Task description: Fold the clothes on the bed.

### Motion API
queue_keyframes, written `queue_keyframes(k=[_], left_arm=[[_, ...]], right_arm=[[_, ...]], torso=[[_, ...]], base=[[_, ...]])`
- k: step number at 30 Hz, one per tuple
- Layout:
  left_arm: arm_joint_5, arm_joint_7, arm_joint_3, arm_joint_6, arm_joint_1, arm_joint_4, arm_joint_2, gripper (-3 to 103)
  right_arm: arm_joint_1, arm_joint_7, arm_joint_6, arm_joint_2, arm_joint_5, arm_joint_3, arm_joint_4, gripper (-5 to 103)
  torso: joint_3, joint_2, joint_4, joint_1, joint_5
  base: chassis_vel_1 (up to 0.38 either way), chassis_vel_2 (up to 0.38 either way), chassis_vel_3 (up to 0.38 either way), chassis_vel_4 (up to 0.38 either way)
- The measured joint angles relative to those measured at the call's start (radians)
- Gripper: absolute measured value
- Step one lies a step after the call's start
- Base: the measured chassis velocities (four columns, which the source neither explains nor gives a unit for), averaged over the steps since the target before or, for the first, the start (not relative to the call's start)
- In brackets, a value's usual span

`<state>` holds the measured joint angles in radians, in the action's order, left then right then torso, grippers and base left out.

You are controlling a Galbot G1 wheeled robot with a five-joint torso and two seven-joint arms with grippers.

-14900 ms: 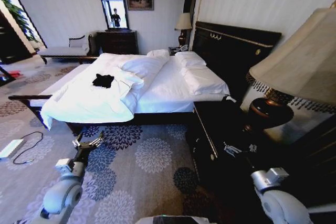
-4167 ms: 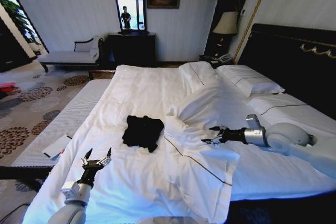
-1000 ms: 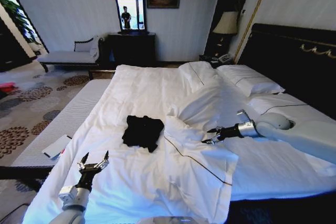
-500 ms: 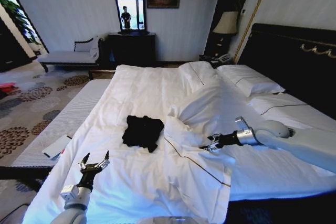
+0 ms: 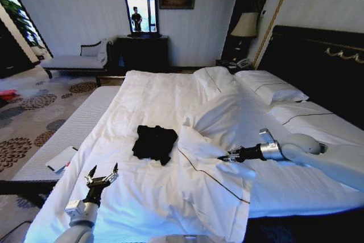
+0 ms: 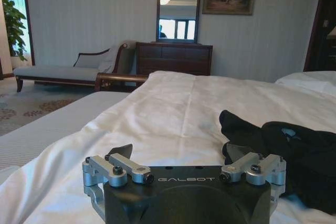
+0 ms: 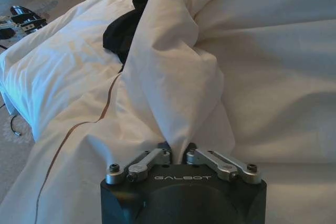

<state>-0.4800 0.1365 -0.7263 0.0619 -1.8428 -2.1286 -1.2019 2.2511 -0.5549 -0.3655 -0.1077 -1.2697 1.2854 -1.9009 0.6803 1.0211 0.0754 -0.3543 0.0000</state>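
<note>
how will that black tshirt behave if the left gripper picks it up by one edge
Probably floppy: the black T-shirt lies crumpled in soft folds on the duvet, so it should drape and hang. Likely light, being small and thin. It may slide on the smooth cover. The left gripper is open, short of it.

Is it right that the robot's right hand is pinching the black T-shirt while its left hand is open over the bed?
Not quite. The right gripper is pinching a fold of the white duvet, not the black T-shirt, which lies untouched farther along the bed. The right wrist view shows this. The left gripper is indeed open over the bed.
</note>
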Motion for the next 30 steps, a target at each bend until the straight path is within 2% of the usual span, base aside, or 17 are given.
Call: queue_keyframes(k=[1,4,6,12,15,17,20,22,24,25,29,30], left_arm=[[-0.003,0.002,-0.001,-0.002,0.002,0.000,-0.001,100],[-0.008,0.005,-0.001,-0.006,0.005,-0.005,-0.001,100],[-0.008,0.005,-0.001,-0.006,0.005,-0.005,0.000,100],[-0.008,0.005,0.003,-0.006,0.009,-0.006,0.017,100],[-0.008,0.007,0.014,-0.008,0.018,-0.006,0.025,100],[-0.008,0.008,0.017,-0.009,0.021,-0.006,0.027,100],[-0.010,0.014,0.026,-0.017,0.042,-0.006,0.036,100],[-0.012,0.015,0.029,-0.019,0.047,-0.005,0.036,100],[-0.016,0.016,0.035,-0.020,0.057,0.000,0.038,100],[-0.016,0.016,0.035,-0.020,0.057,0.000,0.038,100],[-0.018,0.016,0.059,-0.021,0.078,0.018,0.050,100],[-0.018,0.016,0.059,-0.021,0.078,0.018,0.050,100]], right_arm=[[-0.002,0.002,-0.001,0.006,-0.001,0.000,-0.006,5],[-0.007,0.010,-0.006,0.034,0.000,-0.003,-0.030,1],[-0.008,0.013,-0.007,0.043,0.001,-0.004,-0.034,1],[-0.020,0.017,-0.010,0.144,0.018,-0.003,-0.053,0],[-0.034,-0.006,-0.009,0.217,0.073,0.017,-0.070,0],[-0.035,-0.010,-0.008,0.227,0.082,0.020,-0.072,0],[-0.033,-0.016,-0.008,0.313,0.104,0.037,-0.105,0],[-0.029,-0.016,-0.008,0.337,0.108,0.041,-0.114,0],[-0.019,-0.016,-0.009,0.414,0.120,0.054,-0.134,0],[-0.019,-0.016,-0.009,0.414,0.120,0.054,-0.134,0],[0.012,-0.033,0.002,0.560,0.161,0.081,-0.141,0],[0.012,-0.033,0.002,0.560,0.161,0.081,-0.141,0]], torso=[[0.000,0.000,0.0000,0.000,0.0000],[0.000,0.000,-0.0001,0.000,0.0000],[0.000,0.000,-0.0001,0.000,-0.0001],[0.000,0.000,0.0002,0.000,0.0000],[0.000,0.000,0.0001,0.000,0.0000],[0.000,0.000,0.0002,0.000,0.0000],[0.000,0.000,-0.0003,0.000,-0.0001],[0.000,0.000,-0.0001,0.000,-0.0001],[0.000,0.000,0.0000,0.000,-0.0001],[0.000,0.000,0.0000,0.000,-0.0001],[0.000,0.000,0.0005,0.000,0.0000],[0.000,0.000,0.0005,0.000,0.0000]], base=[[0.000,0.000,0.000,0.000],[0.000,0.000,0.000,0.000],[0.000,0.000,0.000,0.000],[0.000,0.000,0.000,0.000],[0.000,0.000,0.000,0.000],[0.000,0.000,0.000,0.000],[0.000,0.000,0.000,0.000],[0.000,0.000,0.000,0.000],[0.000,0.000,0.000,0.000],[0.000,0.000,0.000,0.000],[0.000,0.000,0.000,0.000],[0.000,0.000,0.000,0.000]])
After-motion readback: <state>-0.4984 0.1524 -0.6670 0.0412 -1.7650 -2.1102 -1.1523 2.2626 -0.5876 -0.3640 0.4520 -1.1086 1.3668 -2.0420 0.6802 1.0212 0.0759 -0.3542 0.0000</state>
